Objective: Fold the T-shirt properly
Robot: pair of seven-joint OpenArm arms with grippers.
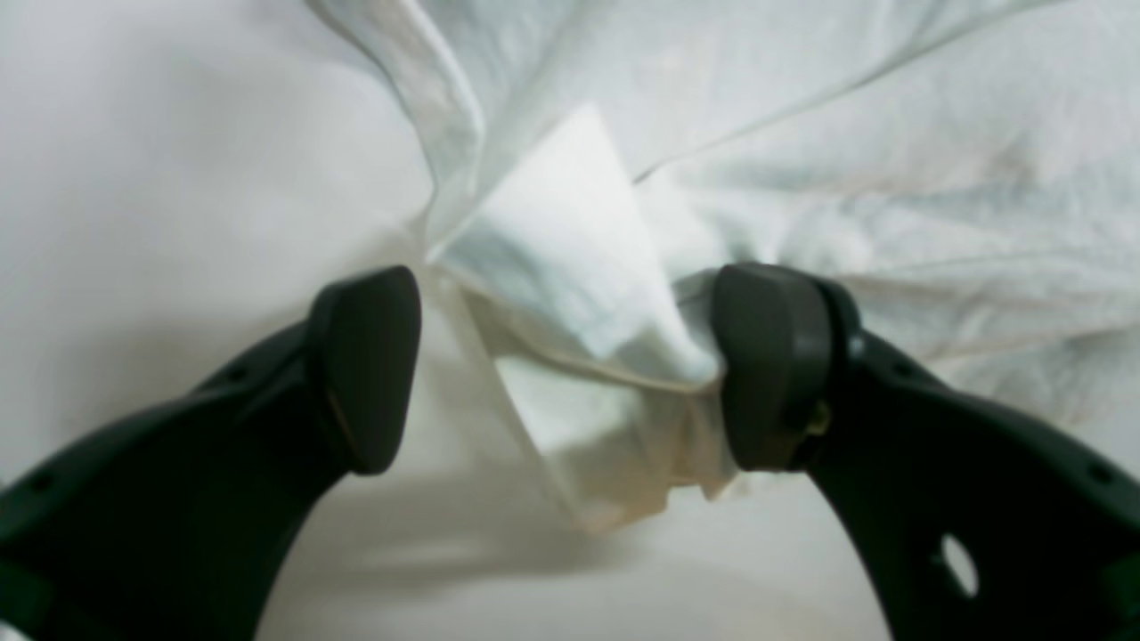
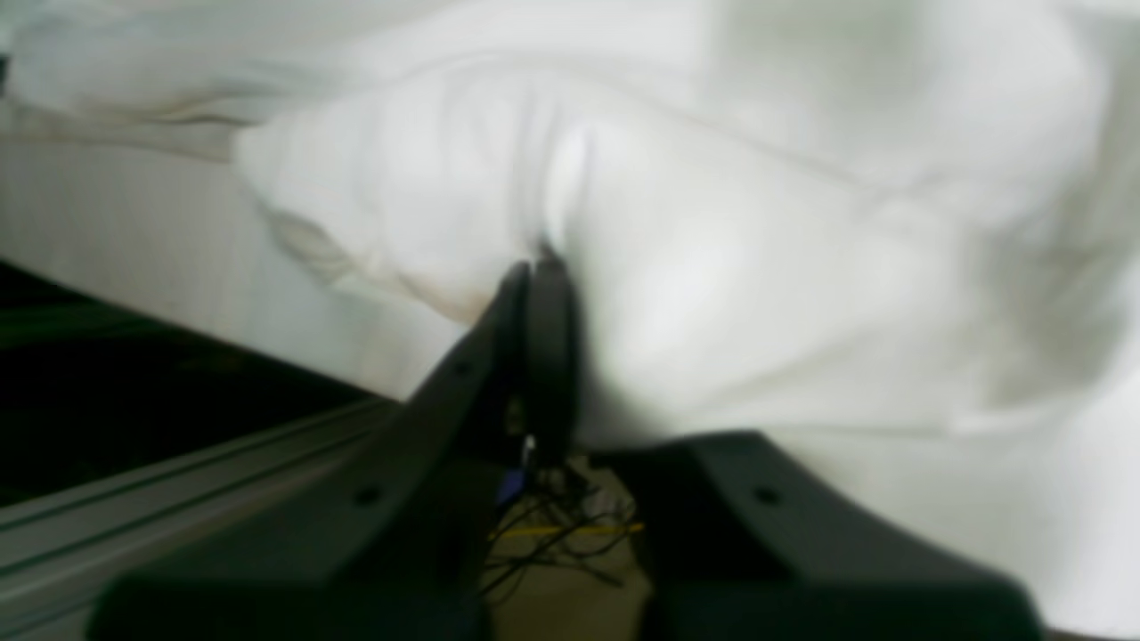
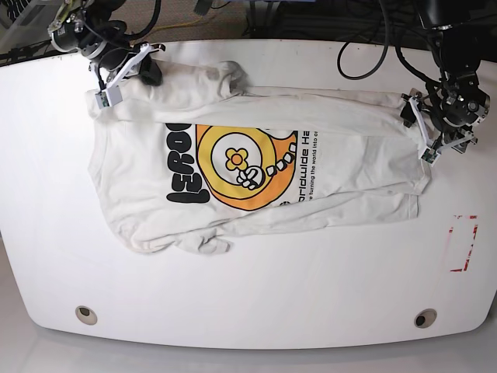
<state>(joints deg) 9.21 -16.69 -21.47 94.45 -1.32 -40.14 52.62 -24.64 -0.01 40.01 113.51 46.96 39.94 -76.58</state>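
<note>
The T-shirt (image 3: 256,155) lies spread on the white table (image 3: 248,295), graphic side up, with its orange-yellow flower print and black letters showing. At the shirt's far left corner my right gripper (image 3: 128,74) is shut; the right wrist view shows its fingertips (image 2: 541,267) pinched together on a bunched edge of the white cloth (image 2: 712,223). My left gripper (image 3: 423,132) is at the shirt's right edge. In the left wrist view it (image 1: 570,365) stands open, straddling a raised fold of cloth (image 1: 579,267); one pad (image 1: 766,365) touches the fold, the other stands apart.
A red-marked rectangle (image 3: 463,242) is on the table's right side. Two round holes (image 3: 86,314) (image 3: 425,318) sit near the front edge. Cables hang behind the table. The right wrist view shows the table's edge and a metal rail (image 2: 178,481) just below the gripper.
</note>
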